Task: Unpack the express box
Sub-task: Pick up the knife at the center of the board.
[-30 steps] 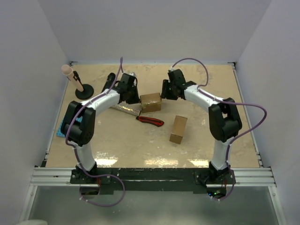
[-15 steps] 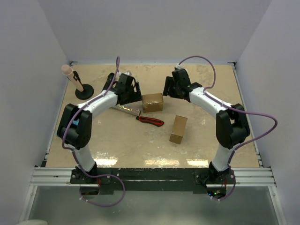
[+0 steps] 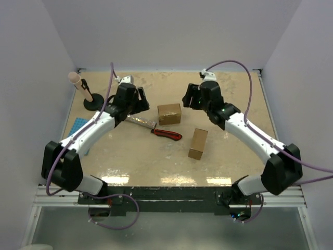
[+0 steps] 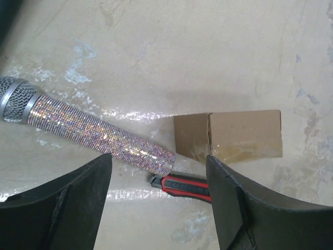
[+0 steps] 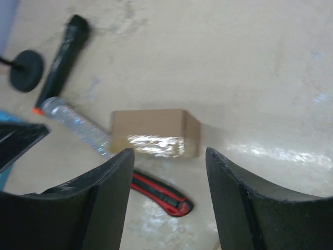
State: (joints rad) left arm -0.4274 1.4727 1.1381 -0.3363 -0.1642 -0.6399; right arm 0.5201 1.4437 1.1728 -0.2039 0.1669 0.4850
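Stand [image 3: 94, 102]: far-left corner of the counter [image 3: 130, 156]; round black base, slanted stem, pale tip.
Blue pad [image 3: 78, 125]: at the counter's left edge, partly hidden under your left arm.
Left hand [image 4: 158, 161]: fingers spread wide and holding nothing. It hangs above the counter, left of the express box.
Microphone [image 4: 99, 135]: glitter-covered and lying flat. Its mesh head points left; its handle end lies just beside the box cutter.
Box cutter [image 3: 166, 134]: red and black, flat on the counter, just on the near side of the express box.
Express box [image 3: 169, 113]: closed brown carton with shiny clear tape across its top. It sits mid-counter between your two hands, touched by neither.
Second carton [image 3: 198, 144]: plain brown, nearer to you and right of the cutter, apart from the express box.
Right hand [image 5: 169, 153]: fingers wide and empty, held above the counter right of the express box.
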